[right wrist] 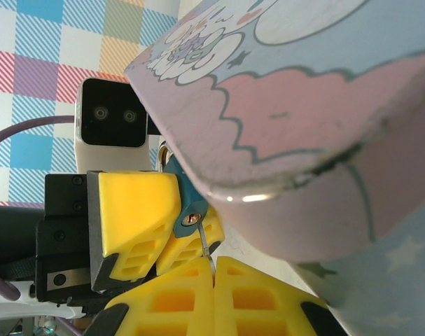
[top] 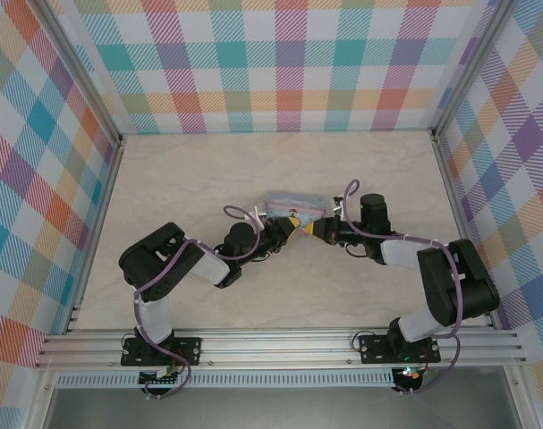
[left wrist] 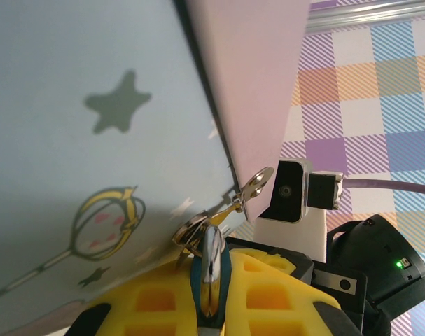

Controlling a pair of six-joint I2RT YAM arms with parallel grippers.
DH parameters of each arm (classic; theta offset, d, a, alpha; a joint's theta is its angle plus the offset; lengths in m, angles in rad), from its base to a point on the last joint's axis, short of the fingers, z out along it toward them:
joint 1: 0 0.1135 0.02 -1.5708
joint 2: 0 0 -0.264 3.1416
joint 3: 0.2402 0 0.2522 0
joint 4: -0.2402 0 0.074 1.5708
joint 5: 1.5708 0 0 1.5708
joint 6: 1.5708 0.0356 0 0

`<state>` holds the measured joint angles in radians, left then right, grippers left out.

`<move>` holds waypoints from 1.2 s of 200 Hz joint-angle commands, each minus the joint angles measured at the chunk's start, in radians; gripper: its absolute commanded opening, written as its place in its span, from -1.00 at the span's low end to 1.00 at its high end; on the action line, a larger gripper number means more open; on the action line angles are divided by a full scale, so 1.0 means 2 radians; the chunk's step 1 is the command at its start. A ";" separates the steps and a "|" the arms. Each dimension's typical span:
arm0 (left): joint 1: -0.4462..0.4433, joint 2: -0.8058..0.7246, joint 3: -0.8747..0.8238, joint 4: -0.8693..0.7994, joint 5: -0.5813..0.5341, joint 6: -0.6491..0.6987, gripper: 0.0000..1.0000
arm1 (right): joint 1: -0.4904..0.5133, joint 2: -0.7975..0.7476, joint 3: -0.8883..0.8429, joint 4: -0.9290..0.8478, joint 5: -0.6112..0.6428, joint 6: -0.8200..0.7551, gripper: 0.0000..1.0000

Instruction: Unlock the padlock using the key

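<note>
The pale marble-patterned table [top: 208,170] carries a pale blue and pink tin box with a cartoon print [top: 295,206] near its middle. Just at the near side of this tin the two arms meet.

The left gripper [left wrist: 211,297] has its yellow fingers clamped on the small dark teal padlock with a silvery shackle [right wrist: 187,210], which sits close against the edge of the tin. The right gripper [right wrist: 213,294] has its fingers pressed together on the thin silvery metal key [right wrist: 206,246]. The tip of the key points at the keyhole, but I cannot tell how deep it sits.

I judge the padlock to be light, stiff and smooth, so it may twist between the pads. Holding it across the flat faces of its body seems best. The key looks very thin and could bend or slip, so it should be held at its head and turned gently about its own axis.

The tin shows stars and clouds. Some purple marks on it may be letters, but they are too blurred to read.
</note>
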<state>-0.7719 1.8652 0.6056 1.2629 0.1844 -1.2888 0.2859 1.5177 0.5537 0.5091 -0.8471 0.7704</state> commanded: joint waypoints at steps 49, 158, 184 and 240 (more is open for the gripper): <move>-0.007 -0.014 -0.004 0.027 0.001 -0.001 -1.00 | 0.002 0.002 0.004 0.028 0.006 0.008 -1.00; -0.014 -0.008 0.007 0.033 0.000 -0.010 -1.00 | 0.022 0.031 0.009 0.083 0.012 0.036 -1.00; -0.019 -0.009 0.017 0.034 0.004 -0.018 -1.00 | 0.036 0.050 0.016 0.110 0.022 0.050 -1.00; -0.021 -0.011 0.018 0.036 0.030 -0.016 -1.00 | 0.031 0.077 0.049 0.156 0.014 0.072 -1.00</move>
<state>-0.7704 1.8652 0.6056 1.2335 0.0902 -1.3201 0.3279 1.6344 0.5789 0.6937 -0.8154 0.8764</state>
